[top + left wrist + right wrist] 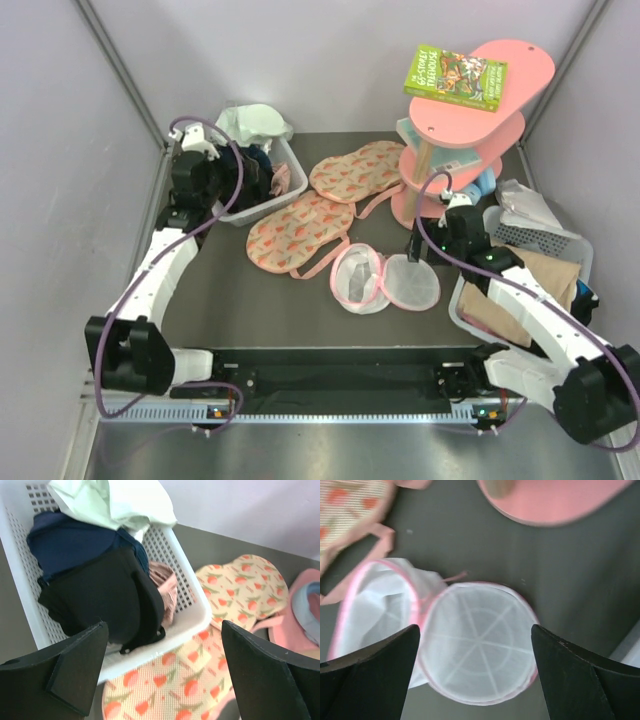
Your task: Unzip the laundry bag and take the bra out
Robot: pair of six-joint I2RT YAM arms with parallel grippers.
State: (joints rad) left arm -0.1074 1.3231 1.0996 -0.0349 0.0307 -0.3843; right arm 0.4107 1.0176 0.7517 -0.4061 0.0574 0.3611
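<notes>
The laundry bag [385, 280] lies unzipped on the dark table, its two round white mesh halves side by side; in the right wrist view the ribbed half [480, 640] lies flat and no garment shows in either half. My right gripper [415, 245] is open and empty above it, also seen in its wrist view [475, 675]. The black bra [100, 595] lies in the white basket [190, 615] on a navy garment, and shows in the top view [247, 178]. My left gripper [228, 178] is open and empty over the basket's near rim, as its wrist view [165, 675] shows.
Two pink fruit-print fabric pieces [300, 235] lie between basket and bag. A pink tiered shelf [470, 120] with a green book stands back right. A white bin [520, 290] of clothes stands right. Pale mint cloth [115, 500] tops the basket.
</notes>
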